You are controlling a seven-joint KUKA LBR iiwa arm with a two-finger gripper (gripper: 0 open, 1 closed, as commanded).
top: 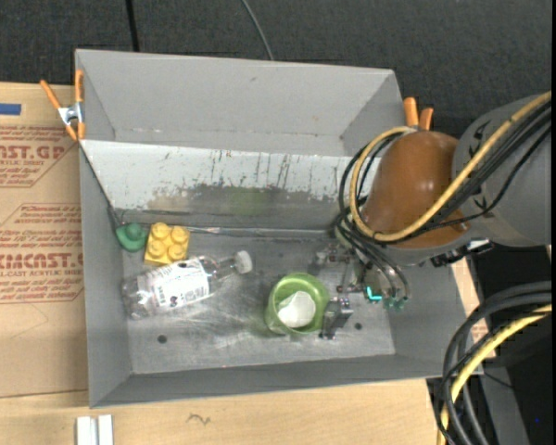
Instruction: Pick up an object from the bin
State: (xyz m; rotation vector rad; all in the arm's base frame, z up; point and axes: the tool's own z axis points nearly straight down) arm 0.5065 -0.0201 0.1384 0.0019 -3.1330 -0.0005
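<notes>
My gripper hangs low at the bin's front right, its dark fingers just to the right of a green round cup with a white inside. One fingertip touches or nearly touches the cup's right rim; nothing shows between the fingers. A clear plastic bottle with a white label lies on its side to the left of the cup.
A yellow toy brick and a small green piece sit at the bin's left, by the back wall's foot. The arm with its orange cover and cables fills the bin's right side.
</notes>
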